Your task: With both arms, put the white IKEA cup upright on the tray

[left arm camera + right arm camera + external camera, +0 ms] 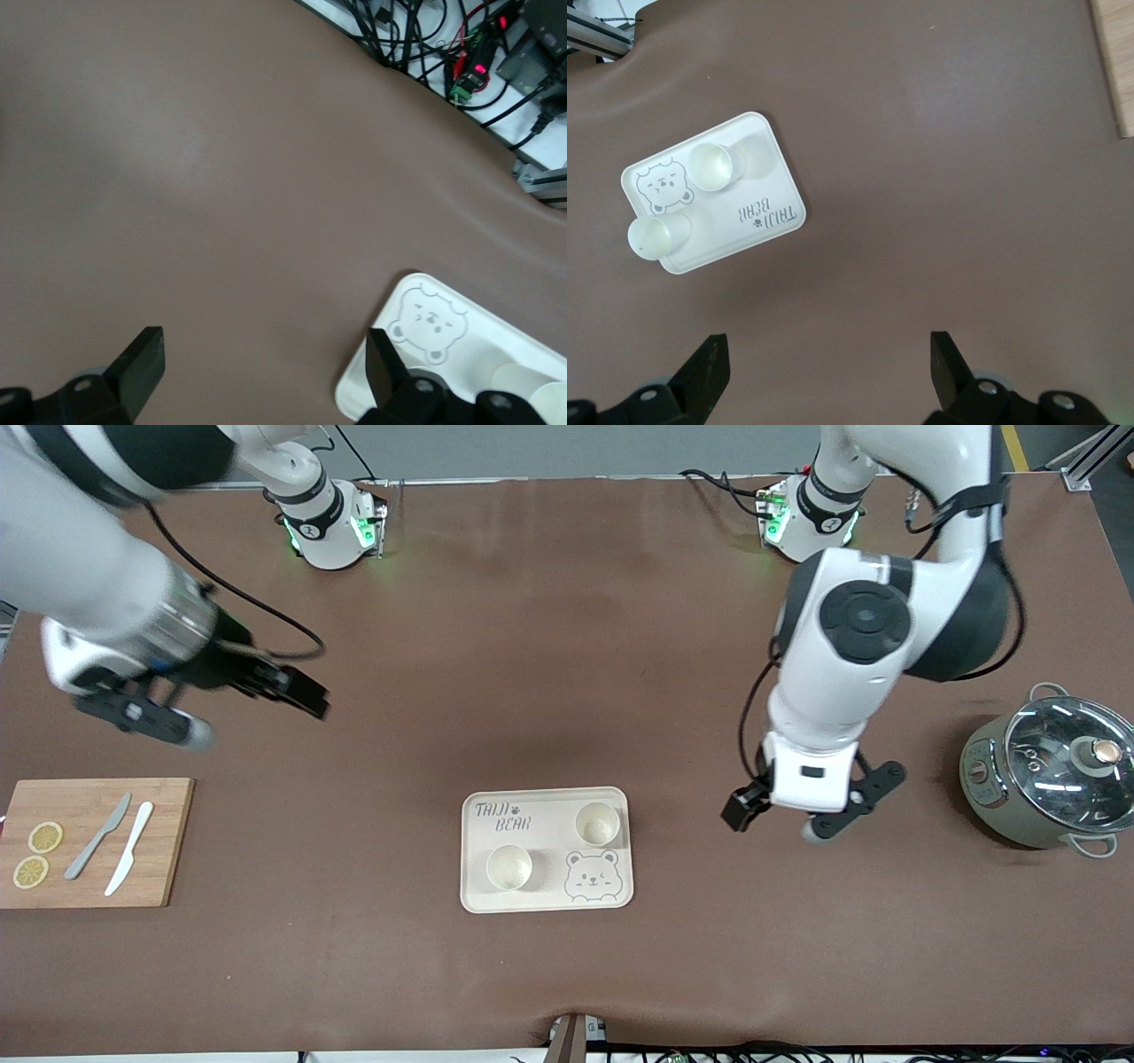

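The right gripper point(199, 708) hangs empty with fingers spread over bare table near the cutting board point(93, 841), while two white cups point(509, 866) point(597, 823) stand upright on the cream tray point(547, 900) at mid-table. The left gripper point(815, 802), jaws apart, hovers between tray and pot point(1050, 779). The cups look light, rigid and smooth-walled, probably slippery; a rim or side-wall pinch seems the surest hold.
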`<control>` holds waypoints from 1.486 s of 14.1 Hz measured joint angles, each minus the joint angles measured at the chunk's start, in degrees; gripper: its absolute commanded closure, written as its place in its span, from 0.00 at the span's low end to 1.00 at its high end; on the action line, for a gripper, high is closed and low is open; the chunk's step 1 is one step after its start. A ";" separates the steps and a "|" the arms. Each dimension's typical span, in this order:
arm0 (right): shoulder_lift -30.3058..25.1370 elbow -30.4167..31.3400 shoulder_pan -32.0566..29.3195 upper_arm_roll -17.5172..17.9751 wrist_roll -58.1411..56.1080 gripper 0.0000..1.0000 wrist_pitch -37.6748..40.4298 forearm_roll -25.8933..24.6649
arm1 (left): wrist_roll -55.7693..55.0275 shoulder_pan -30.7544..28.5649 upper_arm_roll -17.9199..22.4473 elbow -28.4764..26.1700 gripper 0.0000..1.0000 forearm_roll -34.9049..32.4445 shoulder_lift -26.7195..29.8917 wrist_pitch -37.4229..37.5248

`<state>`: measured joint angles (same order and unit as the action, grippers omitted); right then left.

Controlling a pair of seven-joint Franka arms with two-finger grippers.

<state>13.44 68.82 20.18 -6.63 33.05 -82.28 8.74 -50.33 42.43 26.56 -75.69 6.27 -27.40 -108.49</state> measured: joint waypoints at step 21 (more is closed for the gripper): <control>-19.87 31.76 -16.97 0.18 -27.09 0.00 -11.97 -7.61 | 45.78 -20.04 -0.05 -0.98 0.00 0.03 12.35 14.72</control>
<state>-6.42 100.58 3.22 -6.45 5.96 -94.24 1.13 -4.55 22.38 26.52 -76.67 6.30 -15.05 -93.78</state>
